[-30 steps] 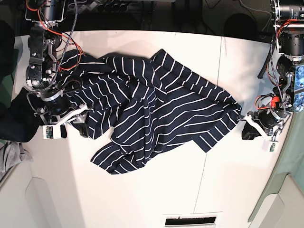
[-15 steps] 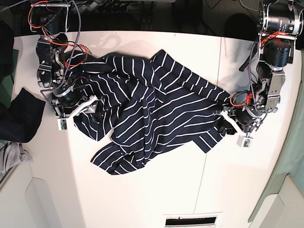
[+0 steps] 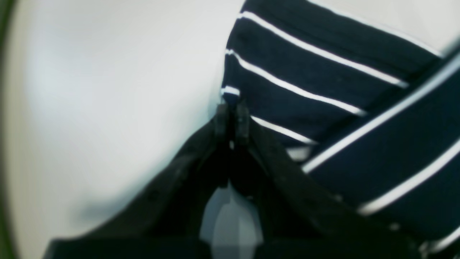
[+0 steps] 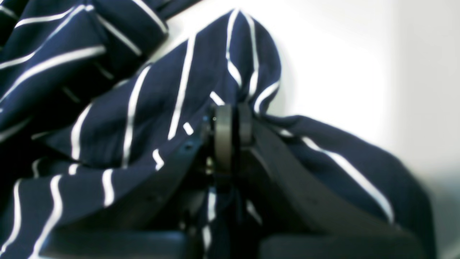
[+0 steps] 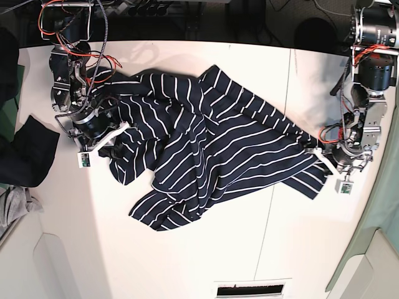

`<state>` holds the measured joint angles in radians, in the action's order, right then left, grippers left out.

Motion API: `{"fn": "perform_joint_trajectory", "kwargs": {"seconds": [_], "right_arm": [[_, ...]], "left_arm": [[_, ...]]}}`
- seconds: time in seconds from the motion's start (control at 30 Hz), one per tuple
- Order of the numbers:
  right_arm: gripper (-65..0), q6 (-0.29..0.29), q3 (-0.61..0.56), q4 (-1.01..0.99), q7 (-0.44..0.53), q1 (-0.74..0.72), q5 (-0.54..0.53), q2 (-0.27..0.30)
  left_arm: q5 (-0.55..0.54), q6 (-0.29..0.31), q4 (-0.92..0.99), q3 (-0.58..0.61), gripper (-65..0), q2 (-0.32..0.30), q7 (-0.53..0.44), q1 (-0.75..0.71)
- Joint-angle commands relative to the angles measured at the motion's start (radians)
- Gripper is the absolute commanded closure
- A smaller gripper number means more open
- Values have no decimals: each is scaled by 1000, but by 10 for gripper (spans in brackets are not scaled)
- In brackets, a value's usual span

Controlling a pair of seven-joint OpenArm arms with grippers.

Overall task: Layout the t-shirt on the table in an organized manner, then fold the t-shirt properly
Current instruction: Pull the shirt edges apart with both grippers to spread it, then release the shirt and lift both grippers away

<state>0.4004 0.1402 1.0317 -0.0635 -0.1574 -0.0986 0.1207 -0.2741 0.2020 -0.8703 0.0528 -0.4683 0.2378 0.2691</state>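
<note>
The navy, white-striped t-shirt (image 5: 206,149) lies crumpled across the middle of the white table (image 5: 206,261). In the base view my left gripper (image 5: 316,151) is at the shirt's right edge. The left wrist view shows this gripper (image 3: 233,114) shut, pinching the hem of the t-shirt (image 3: 305,79) just above the table (image 3: 107,90). My right gripper (image 5: 116,144) is at the shirt's left side. The right wrist view shows it (image 4: 231,122) shut on a raised fold of the t-shirt (image 4: 151,108).
A plain dark cloth (image 5: 28,156) and a small grey cloth (image 5: 12,205) hang over the table's left edge. A thin seam (image 5: 274,187) runs across the tabletop right of centre. A dark slot (image 5: 248,289) sits at the front edge.
Both grippers have closed on the shirt. The left gripper has moved outward to the right with the hem, drawing the shirt's right side and lower part that way.
</note>
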Motion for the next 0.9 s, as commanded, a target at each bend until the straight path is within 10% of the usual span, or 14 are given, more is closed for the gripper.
{"fn": "perform_joint_trajectory", "kwargs": {"seconds": [0.0,0.43,0.6,0.87], "right_arm": [[0,8,2,31,30,-17,-5,21],[0,7,122,76,11,-17,-75,64],[-297,7,166,76,23,-19,-136,65],[-314,164,167,81,16,-19,-224,32]], "left_arm": [[-9,-11,-27,-12,0,-43,-18,24],[-169,74,-98,-174,0,-142,211,-25],[-217,75,-195,-276,0,-141,208,-139],[-299,150,-341,-381,0,-141,212,-259]]}}
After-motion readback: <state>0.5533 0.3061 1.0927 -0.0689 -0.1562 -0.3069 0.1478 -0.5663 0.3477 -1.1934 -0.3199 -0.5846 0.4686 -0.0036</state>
